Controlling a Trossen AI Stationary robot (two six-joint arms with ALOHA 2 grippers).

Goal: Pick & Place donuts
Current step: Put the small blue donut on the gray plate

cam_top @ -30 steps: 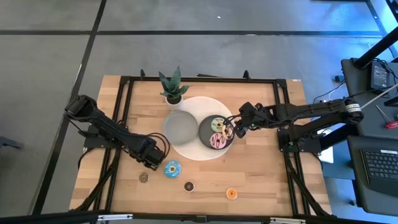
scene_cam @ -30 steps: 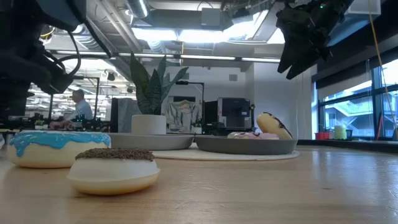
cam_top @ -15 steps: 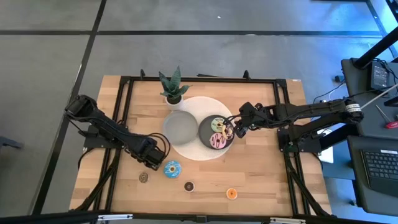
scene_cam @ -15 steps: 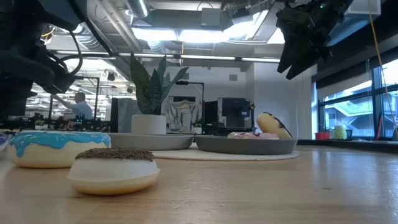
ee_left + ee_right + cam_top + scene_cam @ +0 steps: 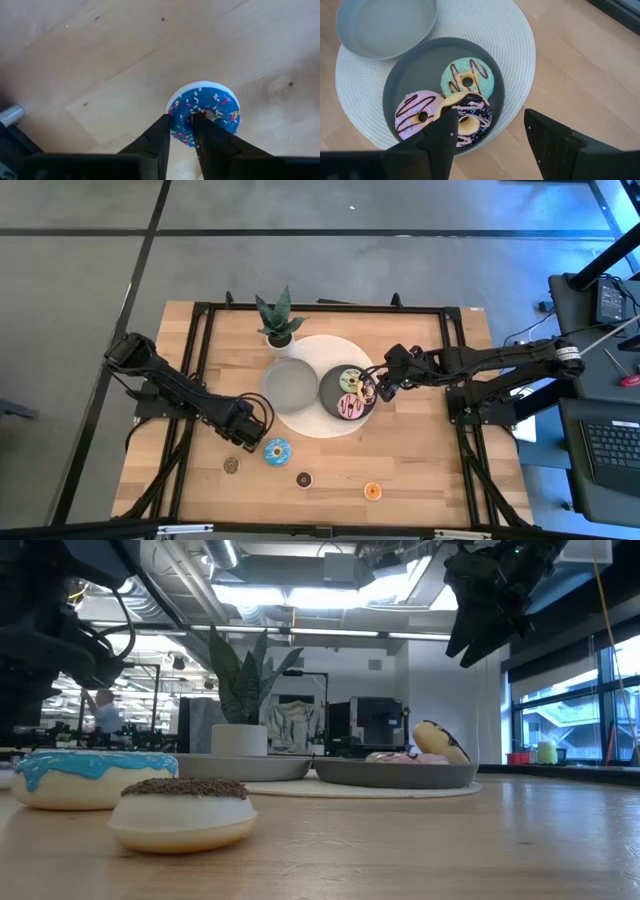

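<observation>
High view: my left gripper (image 5: 252, 438) sits low over the table (image 5: 420, 470), just beside the blue donut (image 5: 277, 450), with a small brown donut (image 5: 232, 465) close by on its near side. My right gripper (image 5: 378, 387) hangs at the rim of the dark plate (image 5: 328, 385), where three donuts are piled; that plate and an empty grey plate (image 5: 290, 383) share a round white mat (image 5: 330, 350), with a potted plant (image 5: 279, 320) behind. A second brown donut (image 5: 304, 478) and an orange donut (image 5: 373, 491) lie well apart from both grippers, toward the table's front edge.

Low view: the blue donut (image 5: 88, 778) and a brown sprinkled donut (image 5: 182, 813) rest on the wood; my right gripper (image 5: 485, 610) is raised above the dark plate (image 5: 395, 774).

Left wrist view: my fingers (image 5: 161, 140) are nearly pressed together, tips reaching the blue donut (image 5: 205, 114); I cannot tell whether they pinch it.

Right wrist view: my fingers (image 5: 442, 137) are spread wide above the plate, over a pale green donut (image 5: 467, 81), a pink donut (image 5: 417, 114) and a dark chocolate donut (image 5: 470, 117) that leans on the other two.
</observation>
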